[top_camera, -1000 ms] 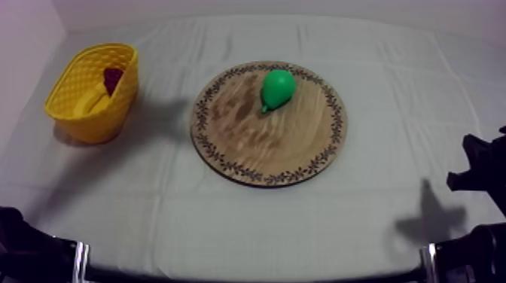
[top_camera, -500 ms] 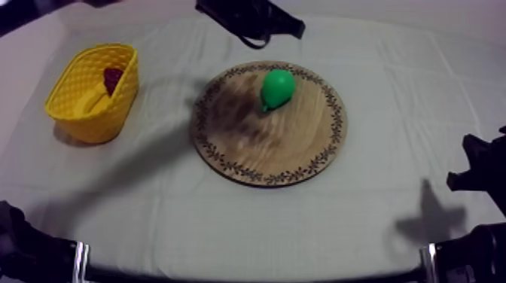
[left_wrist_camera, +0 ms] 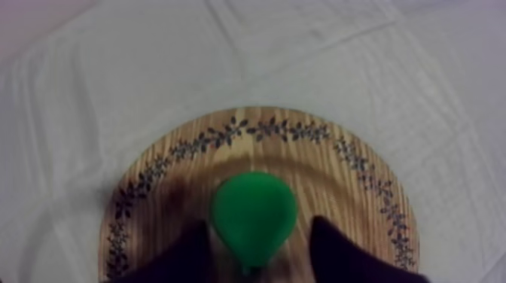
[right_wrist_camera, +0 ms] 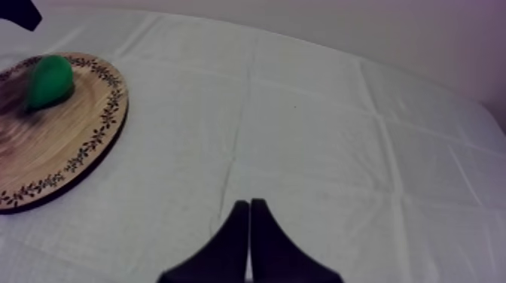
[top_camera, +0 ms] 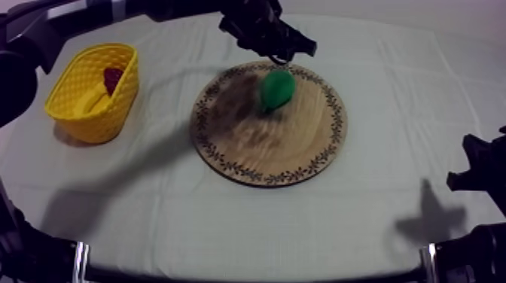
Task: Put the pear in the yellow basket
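A green pear [top_camera: 277, 89] lies on the far part of the round wooden board [top_camera: 256, 150]. My left arm reaches in from the upper left, and my left gripper [top_camera: 277, 51] hangs just above the pear's far side. In the left wrist view my left gripper [left_wrist_camera: 260, 224] is open; its black fingers [left_wrist_camera: 181, 252] stand apart on either side of the pear [left_wrist_camera: 252, 211], with a small gap to it. My right gripper [top_camera: 474, 169] rests at the right edge of the table. Its fingers [right_wrist_camera: 249, 207] lie together as a narrow wedge over bare cloth.
The yellow basket [top_camera: 113, 113] stands at the left of the table with a banana [top_camera: 92, 101] and a small red fruit [top_camera: 113, 77] inside. From the right wrist view the board [right_wrist_camera: 60, 143] and pear [right_wrist_camera: 49, 80] lie far off.
My left arm has come down over the far side of the table, to above the pear. Its fingers have come apart. The right arm and the pear have not moved.
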Controlling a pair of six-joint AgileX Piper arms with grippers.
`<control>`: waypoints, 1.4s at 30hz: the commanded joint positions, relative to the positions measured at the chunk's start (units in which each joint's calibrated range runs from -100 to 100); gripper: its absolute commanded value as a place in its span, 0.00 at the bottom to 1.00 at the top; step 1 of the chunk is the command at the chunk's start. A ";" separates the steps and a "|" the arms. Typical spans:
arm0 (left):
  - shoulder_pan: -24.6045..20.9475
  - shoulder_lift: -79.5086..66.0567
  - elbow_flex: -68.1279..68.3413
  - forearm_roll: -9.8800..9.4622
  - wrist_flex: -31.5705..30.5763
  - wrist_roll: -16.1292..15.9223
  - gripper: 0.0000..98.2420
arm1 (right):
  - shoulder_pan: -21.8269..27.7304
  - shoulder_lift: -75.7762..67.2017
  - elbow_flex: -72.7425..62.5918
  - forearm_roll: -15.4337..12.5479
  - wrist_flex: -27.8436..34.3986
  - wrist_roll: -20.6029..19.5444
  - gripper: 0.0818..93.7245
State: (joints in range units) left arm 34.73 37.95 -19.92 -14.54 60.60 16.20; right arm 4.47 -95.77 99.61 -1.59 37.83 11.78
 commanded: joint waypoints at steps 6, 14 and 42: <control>-0.04 2.61 -1.14 0.71 2.26 -0.34 0.95 | -0.03 0.01 0.05 0.00 -0.01 0.01 0.00; -0.24 7.16 -2.08 0.96 0.71 -0.63 0.97 | -0.03 0.01 0.05 0.00 -0.01 0.01 0.00; -0.36 16.00 -8.32 1.37 -0.67 -1.71 0.53 | 0.05 0.01 0.05 0.00 -0.01 0.01 0.00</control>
State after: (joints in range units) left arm 34.40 54.36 -28.47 -13.18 59.92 14.53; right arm 4.51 -95.77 99.61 -1.59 37.80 11.78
